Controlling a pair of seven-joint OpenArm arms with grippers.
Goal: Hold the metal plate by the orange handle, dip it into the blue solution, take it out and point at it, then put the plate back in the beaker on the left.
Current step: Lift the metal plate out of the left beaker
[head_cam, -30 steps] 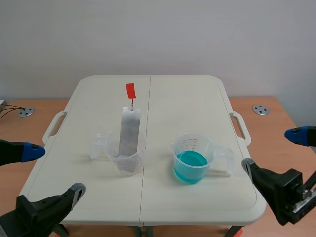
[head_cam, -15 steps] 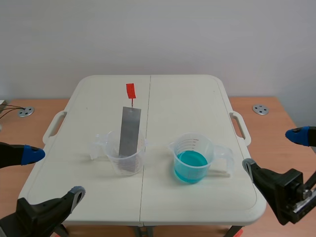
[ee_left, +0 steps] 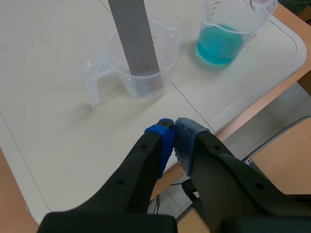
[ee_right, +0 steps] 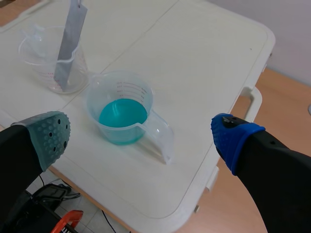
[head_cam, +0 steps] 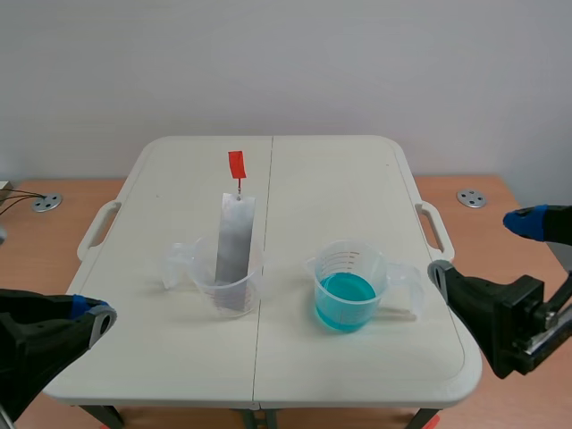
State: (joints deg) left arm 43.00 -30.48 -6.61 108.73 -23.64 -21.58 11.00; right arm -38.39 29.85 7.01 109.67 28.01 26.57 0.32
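Observation:
A grey metal plate [head_cam: 235,246] with an orange handle [head_cam: 236,164] on top leans in the clear beaker [head_cam: 229,284] left of the table's middle. To its right, a second clear beaker [head_cam: 347,288] holds blue solution [ee_right: 122,114]. My left gripper [head_cam: 92,317] is low at the table's front left corner, shut on nothing. In the left wrist view its pads [ee_left: 174,133] meet, with the plate [ee_left: 137,39] and its beaker [ee_left: 141,70] ahead. My right gripper [head_cam: 483,248] stands open off the table's right edge; the solution beaker [ee_right: 121,109] lies ahead of it [ee_right: 141,133].
The white folding table [head_cam: 357,179] has a seam down its middle and carry handles on both sides. Wooden desk top with round metal discs [head_cam: 471,197] shows to either side. The beakers' handles stick outward, left and right.
My left gripper's fingers have closed together, from wide open to shut. The right gripper has edged slightly up and inward. The plate and beakers have not moved.

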